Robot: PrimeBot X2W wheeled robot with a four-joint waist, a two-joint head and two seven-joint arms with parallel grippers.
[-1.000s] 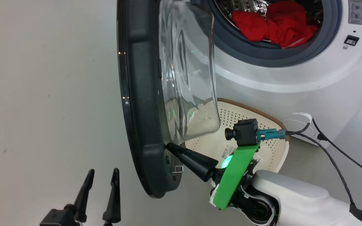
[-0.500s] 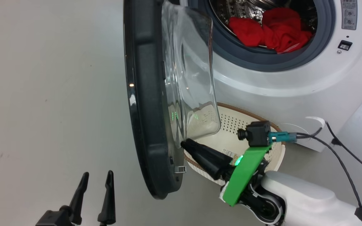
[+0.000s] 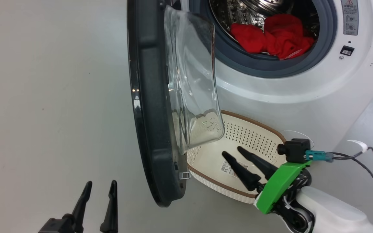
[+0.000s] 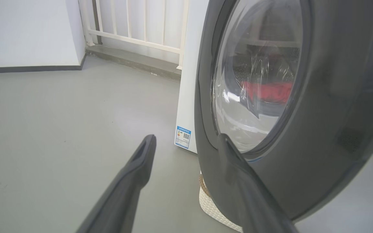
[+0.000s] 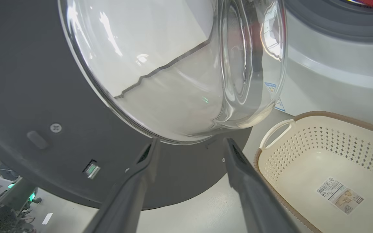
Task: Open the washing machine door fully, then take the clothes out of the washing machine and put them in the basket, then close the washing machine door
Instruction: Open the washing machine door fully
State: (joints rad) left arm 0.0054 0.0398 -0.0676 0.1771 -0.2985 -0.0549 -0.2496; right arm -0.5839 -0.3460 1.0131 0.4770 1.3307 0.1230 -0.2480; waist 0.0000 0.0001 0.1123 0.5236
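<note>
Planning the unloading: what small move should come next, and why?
Probably raise the open right gripper from over the basket toward the clothes in the drum: the washing machine door stands swung clear of the opening, and the basket is empty.

One washing machine (image 3: 270,87), one door (image 3: 147,97), one basket (image 3: 251,134), two end effectors (image 3: 101,183) (image 3: 231,150).

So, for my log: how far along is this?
Done: the round black-framed glass door looks wide open. In hand: nothing; the open right gripper hovers over the empty cream perforated basket. Left: the red fabric clothes lie in the white washing machine; door to close.
</note>
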